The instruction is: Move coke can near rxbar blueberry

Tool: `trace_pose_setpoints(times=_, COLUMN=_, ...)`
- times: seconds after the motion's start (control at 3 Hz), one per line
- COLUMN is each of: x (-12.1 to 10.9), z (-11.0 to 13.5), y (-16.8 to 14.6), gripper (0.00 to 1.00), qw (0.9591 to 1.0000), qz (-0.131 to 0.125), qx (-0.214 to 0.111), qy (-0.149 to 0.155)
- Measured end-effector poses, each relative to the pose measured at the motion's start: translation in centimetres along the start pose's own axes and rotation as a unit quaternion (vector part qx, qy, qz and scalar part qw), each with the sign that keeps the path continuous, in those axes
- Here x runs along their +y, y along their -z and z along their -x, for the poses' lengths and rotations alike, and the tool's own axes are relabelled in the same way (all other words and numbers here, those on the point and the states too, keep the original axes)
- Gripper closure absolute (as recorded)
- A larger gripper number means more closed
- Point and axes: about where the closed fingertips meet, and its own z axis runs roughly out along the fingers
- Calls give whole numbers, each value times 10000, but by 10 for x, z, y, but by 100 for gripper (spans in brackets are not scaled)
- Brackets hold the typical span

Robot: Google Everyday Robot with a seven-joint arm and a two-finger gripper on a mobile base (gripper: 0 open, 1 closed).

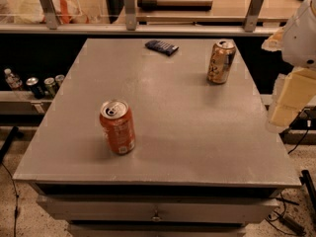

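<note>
The coke can (117, 126), red-orange with a silver top, stands upright on the grey table (187, 132) at the front left. The rxbar blueberry (162, 46), a flat dark blue wrapper, lies near the table's far edge, centre. My gripper (285, 107) hangs at the right edge of the view, beside the table's right side, far from the coke can and holding nothing that I can see.
A tan-and-white can (220, 61) stands upright at the far right of the table. Several cans and a bottle (37, 85) sit on a low shelf to the left. A railing with a counter (197, 14) runs behind the table.
</note>
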Motion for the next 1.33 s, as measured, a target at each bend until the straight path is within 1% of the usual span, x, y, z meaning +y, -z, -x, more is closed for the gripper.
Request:
trace_pose_setpoints(times=0.33, x=0, z=0, y=0, gripper=0, qw=10000, qz=0, qx=-1, qy=1)
trace_pose_setpoints(times=0.67, x=1, z=9, y=-2, gripper=0, qw=9999, qz=30, qx=-99, qy=113)
trace_pose_setpoints(times=1.0, x=7, z=28, y=-17, gripper=0, qw=9983, qz=223, qx=-465, qy=265)
trace_pose_setpoints(times=1.33, x=16, z=58, y=-43, gripper=0, qw=9914, qz=604, qx=-1088, qy=403)
